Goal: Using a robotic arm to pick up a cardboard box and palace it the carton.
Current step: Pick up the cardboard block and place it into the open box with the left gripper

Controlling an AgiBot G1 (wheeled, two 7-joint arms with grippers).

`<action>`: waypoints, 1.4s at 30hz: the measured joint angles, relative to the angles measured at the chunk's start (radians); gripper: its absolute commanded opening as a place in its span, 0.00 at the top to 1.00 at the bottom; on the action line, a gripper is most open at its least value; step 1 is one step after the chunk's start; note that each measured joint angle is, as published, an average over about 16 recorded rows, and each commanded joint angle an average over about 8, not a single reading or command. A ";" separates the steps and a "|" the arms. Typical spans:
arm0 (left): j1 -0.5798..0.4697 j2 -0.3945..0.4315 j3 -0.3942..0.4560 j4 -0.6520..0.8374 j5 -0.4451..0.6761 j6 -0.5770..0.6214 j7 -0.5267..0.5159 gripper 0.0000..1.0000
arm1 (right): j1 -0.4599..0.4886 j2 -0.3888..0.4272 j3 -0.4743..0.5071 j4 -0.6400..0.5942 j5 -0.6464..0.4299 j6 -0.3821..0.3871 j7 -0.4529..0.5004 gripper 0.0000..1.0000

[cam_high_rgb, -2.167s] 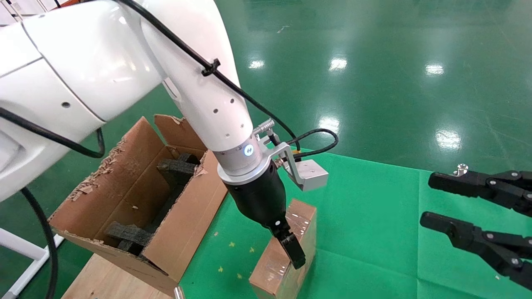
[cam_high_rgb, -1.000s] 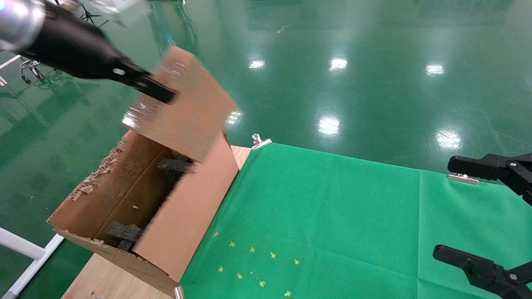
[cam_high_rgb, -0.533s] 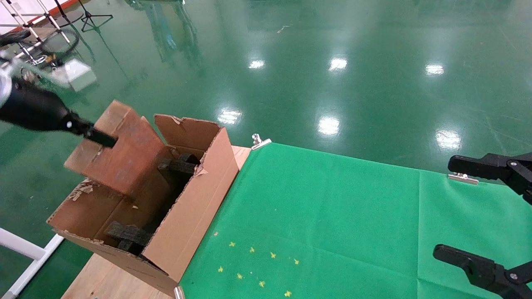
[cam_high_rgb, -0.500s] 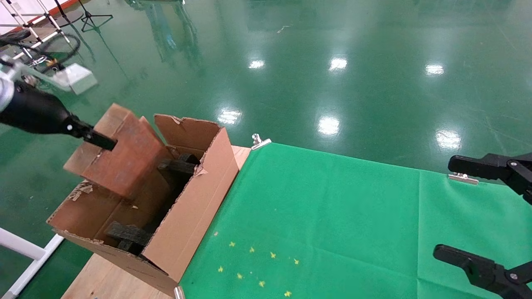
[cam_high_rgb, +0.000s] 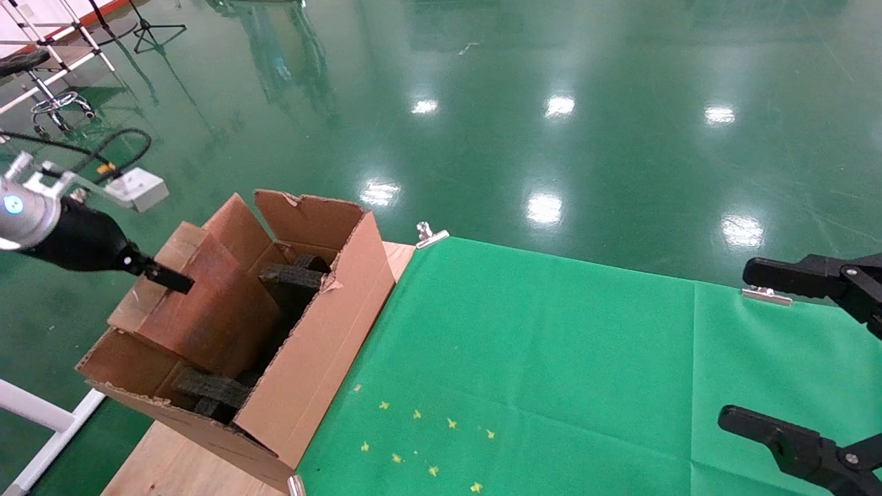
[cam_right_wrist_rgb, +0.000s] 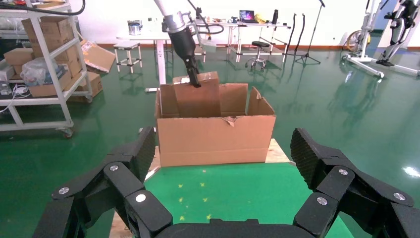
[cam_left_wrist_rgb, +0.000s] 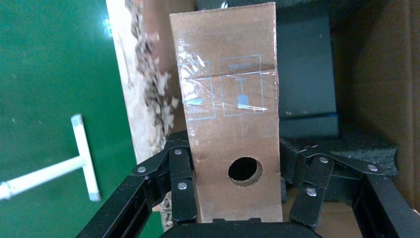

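At left of head view, left gripper pinching cardboard box by narrow holed end, box partly inside carton. Likely light, stiff; taped faces slippery. Right gripper spread, idle lower right.

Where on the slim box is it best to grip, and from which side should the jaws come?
Grip the slim box across its two wide faces near the holed end, coming from above. It stands partly inside the carton, so only that top end is free; the left gripper holds it so.
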 measured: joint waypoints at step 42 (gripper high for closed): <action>0.168 0.080 -0.031 0.158 -0.051 -0.235 0.047 0.00 | 0.000 0.000 0.000 0.000 0.000 0.000 0.000 0.00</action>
